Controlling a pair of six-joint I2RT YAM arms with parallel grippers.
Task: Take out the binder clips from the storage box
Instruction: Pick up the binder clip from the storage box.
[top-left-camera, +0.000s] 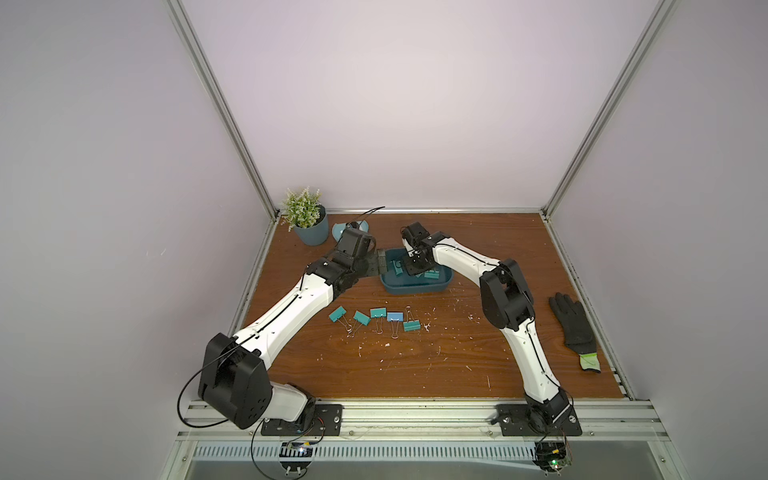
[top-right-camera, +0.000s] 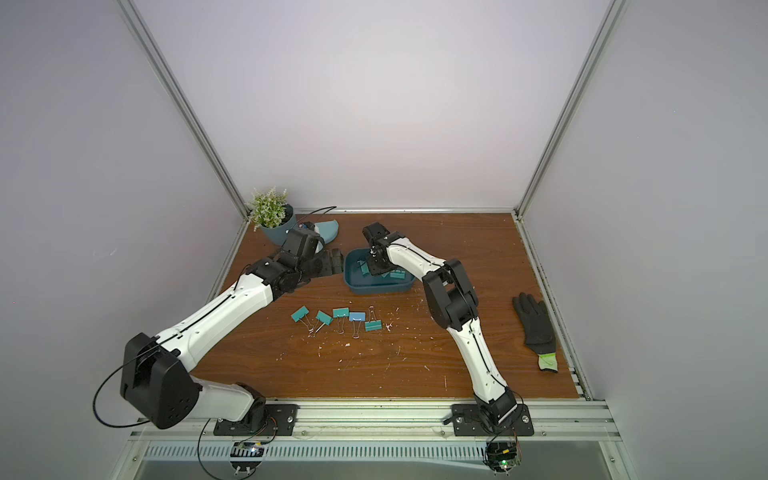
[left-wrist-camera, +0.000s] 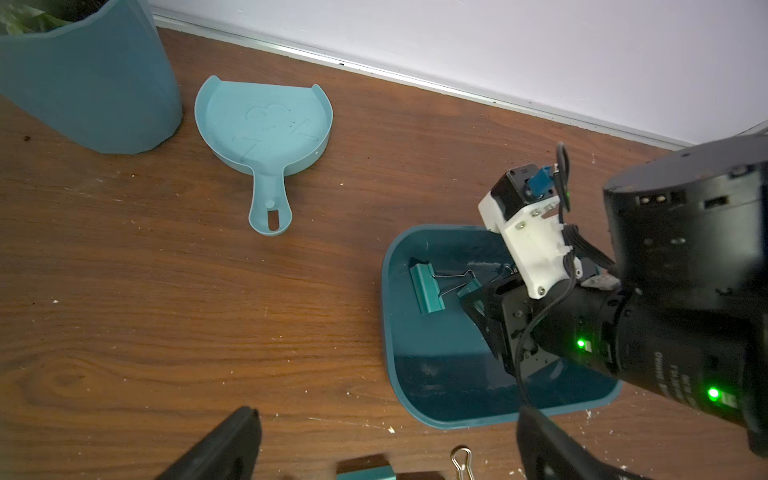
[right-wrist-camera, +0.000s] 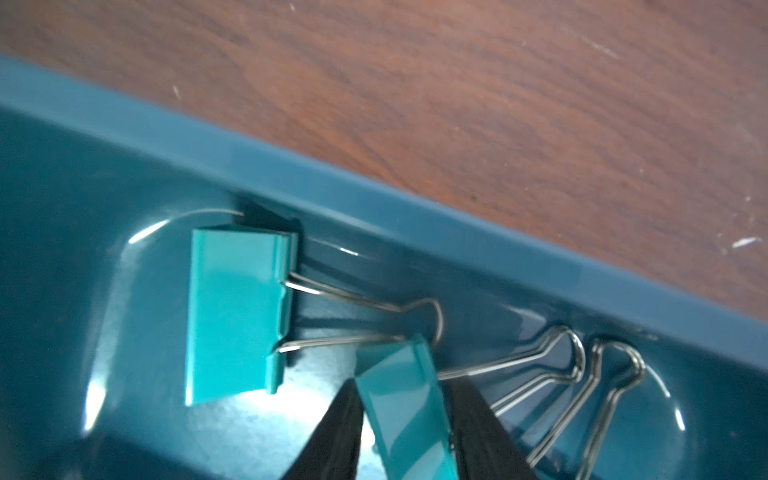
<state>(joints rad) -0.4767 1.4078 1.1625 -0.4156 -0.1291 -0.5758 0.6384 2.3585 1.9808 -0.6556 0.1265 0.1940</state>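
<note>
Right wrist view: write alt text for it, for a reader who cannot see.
The right claw is closing on a teal binder clip between its two black fingers, inside the dark teal storage box. A second teal clip lies beside it near the box wall, with more silver wire handles nearby; the brown wooden table shows beyond the rim.

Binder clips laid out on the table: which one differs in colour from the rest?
The light blue clip, second in the row of five counting from the black glove's side. The other four clips are teal-green.
</note>
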